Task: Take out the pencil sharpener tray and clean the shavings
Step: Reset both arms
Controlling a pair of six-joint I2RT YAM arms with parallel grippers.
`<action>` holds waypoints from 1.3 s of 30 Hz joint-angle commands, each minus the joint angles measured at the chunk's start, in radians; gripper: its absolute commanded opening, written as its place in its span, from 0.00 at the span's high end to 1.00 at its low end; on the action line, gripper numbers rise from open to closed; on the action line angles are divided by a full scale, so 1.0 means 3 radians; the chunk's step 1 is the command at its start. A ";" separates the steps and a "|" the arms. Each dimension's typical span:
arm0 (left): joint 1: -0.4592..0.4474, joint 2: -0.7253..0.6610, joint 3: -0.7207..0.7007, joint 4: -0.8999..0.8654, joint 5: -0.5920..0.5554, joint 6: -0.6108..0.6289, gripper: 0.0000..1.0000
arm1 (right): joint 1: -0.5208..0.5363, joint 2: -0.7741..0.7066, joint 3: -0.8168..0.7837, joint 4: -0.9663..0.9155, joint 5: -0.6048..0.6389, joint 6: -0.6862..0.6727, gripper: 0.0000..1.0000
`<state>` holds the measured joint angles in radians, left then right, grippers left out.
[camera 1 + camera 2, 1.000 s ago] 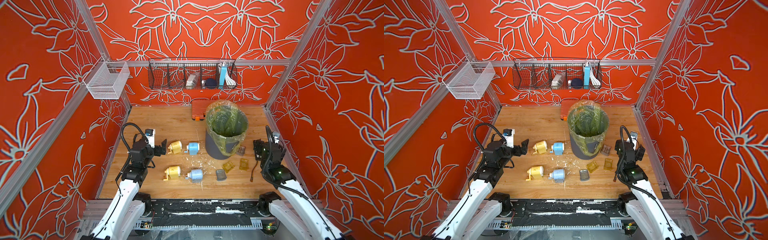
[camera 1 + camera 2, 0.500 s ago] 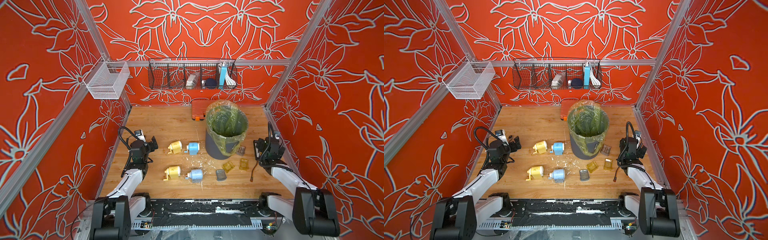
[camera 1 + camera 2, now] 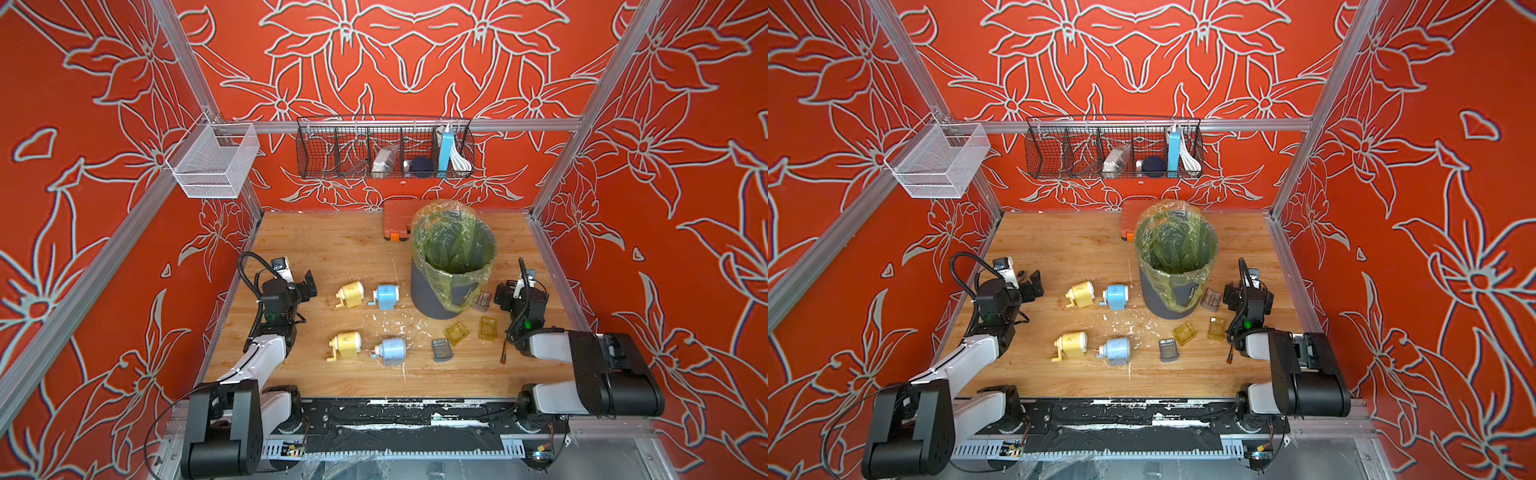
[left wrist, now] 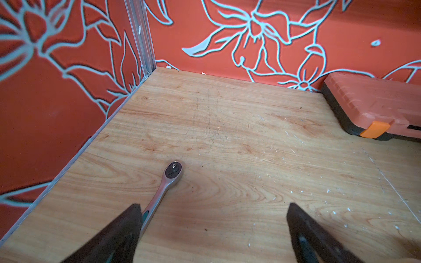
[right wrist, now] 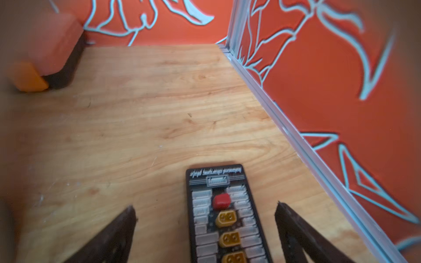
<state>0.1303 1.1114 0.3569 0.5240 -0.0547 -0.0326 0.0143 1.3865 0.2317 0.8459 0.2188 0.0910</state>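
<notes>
Your wooden table [image 3: 332, 245], walled in red floral panels, has shavings [image 3: 395, 328] strewn just beside the bag-lined bin [image 3: 428, 299], with trays [image 3: 457, 332] lying loose nearby. Your left gripper [image 4: 211, 207] and right gripper [image 5: 205, 208] both gape, holding nothing.

Left arm [image 3: 262, 353] folded low, left gripper [image 4: 214, 207] with jaws wide apart, empty, right arm [image 3: 552, 347] folded low, right gripper [image 5: 205, 207] with jaws wide apart, empty

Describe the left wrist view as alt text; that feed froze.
The left end effector is open and empty above the wooden table, with a silver ratchet wrench lying on the wood, its handle running behind one finger. An orange tool case sits by the far wall, and a few whitish shavings dot the wood.
</notes>
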 commanded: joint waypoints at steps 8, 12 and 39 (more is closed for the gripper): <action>-0.0110 -0.0204 -0.0096 -0.0032 0.0175 0.0137 0.02 | 0.0080 0.0036 0.0183 -0.0014 0.0037 -0.0154 0.03; -0.0217 -0.0247 -0.0121 -0.0042 0.0068 0.0172 0.02 | 0.0085 0.0055 0.0184 0.0025 0.0048 -0.0162 0.03; -0.0362 0.0999 -0.0133 0.0824 0.0188 0.0129 0.02 | 0.0182 0.0132 0.0310 -0.0134 0.0154 -0.0229 0.03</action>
<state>0.0257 1.4200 0.3058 0.7498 -0.0048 0.0036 0.0708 1.4094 0.2882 0.8352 0.2554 0.0479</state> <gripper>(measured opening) 0.982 0.972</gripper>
